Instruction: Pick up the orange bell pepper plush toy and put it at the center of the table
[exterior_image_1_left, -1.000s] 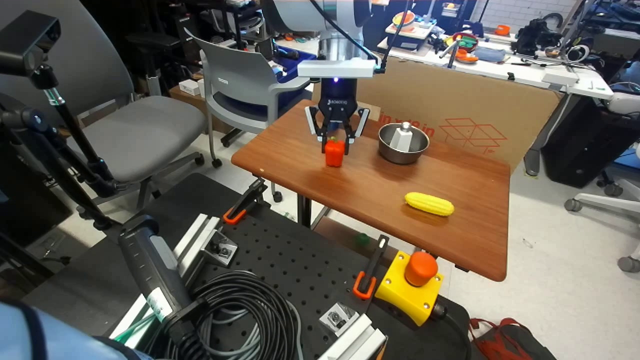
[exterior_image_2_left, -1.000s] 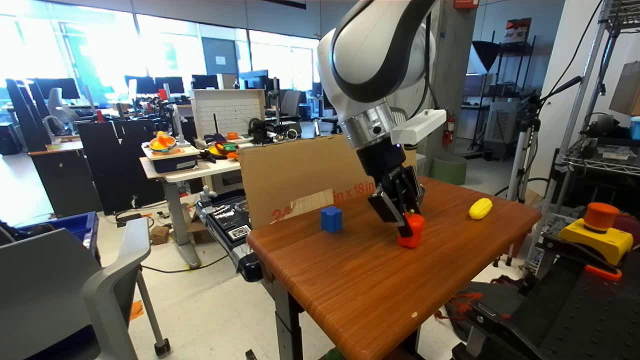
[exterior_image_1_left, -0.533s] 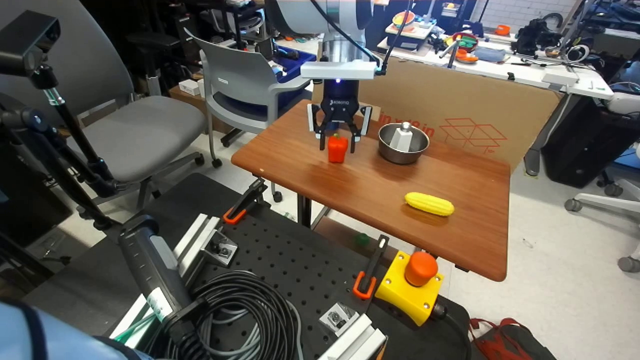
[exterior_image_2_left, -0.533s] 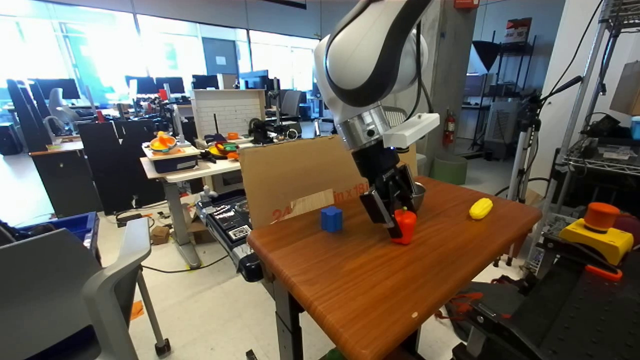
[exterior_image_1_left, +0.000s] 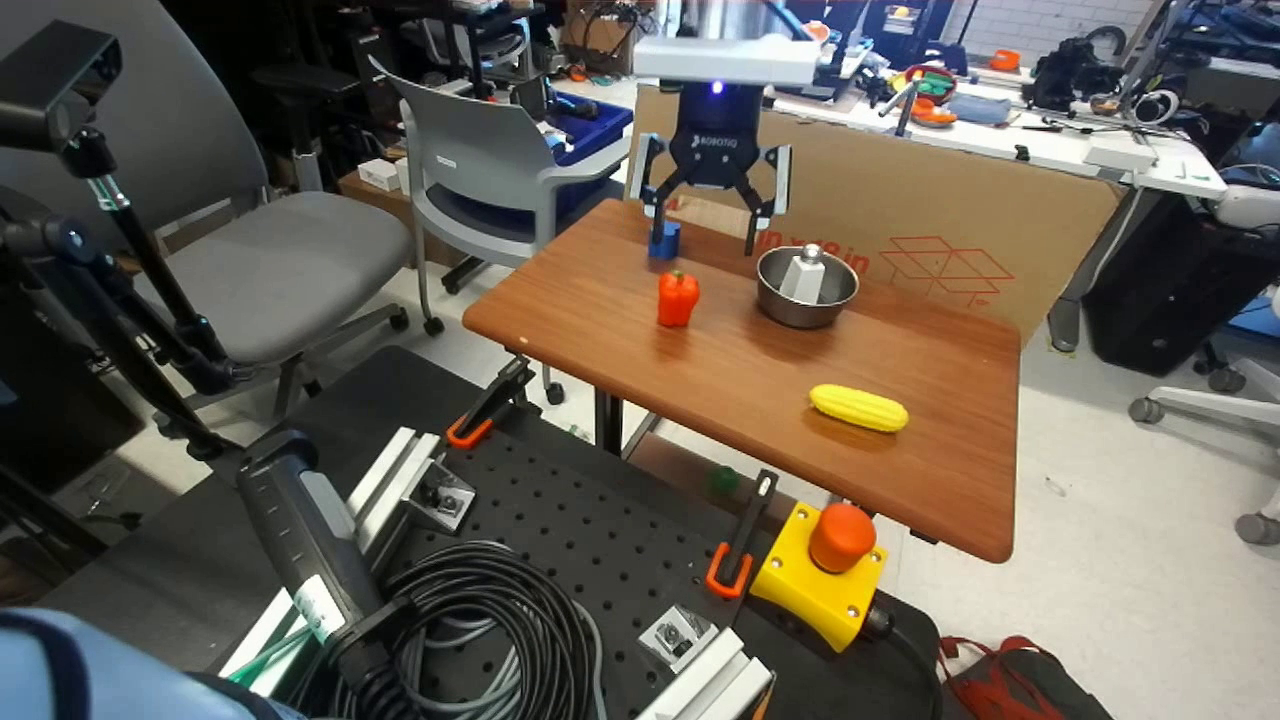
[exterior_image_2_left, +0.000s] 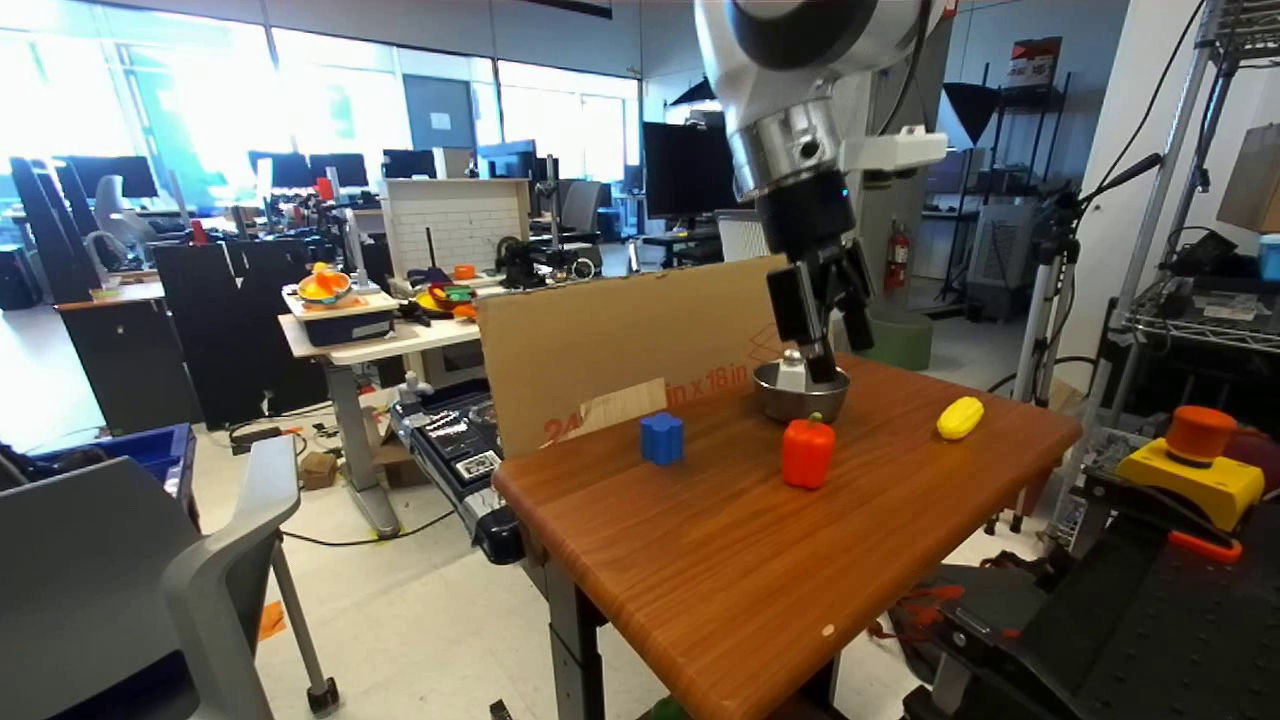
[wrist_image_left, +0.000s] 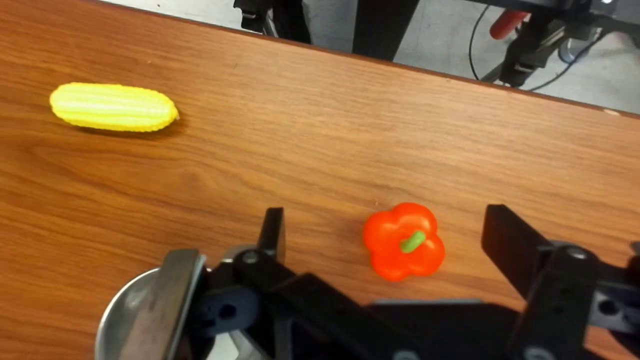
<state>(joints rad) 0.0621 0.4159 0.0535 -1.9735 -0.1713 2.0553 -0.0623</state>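
Reads "ROBOTIQ" in pale capitals, after a small pale mark, on the black body of the gripper (exterior_image_1_left: 703, 245), in an exterior view. Shows red print along the cardboard (exterior_image_2_left: 620, 330), in an exterior view: "24", then, past a paler strip (exterior_image_2_left: 622, 406), "in x 18 in". Appears again in an exterior view beside the bowl (exterior_image_1_left: 808, 316), partly covered, too unclear for reading the number.

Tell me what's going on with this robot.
A robot arm is working with an orange-red toy pepper, though it holds nothing right now. Its gripper, around the pepper a second ago, is now open and raised above the wooden table. The pepper stands upright there; a metal bowl and toy corn are also there.
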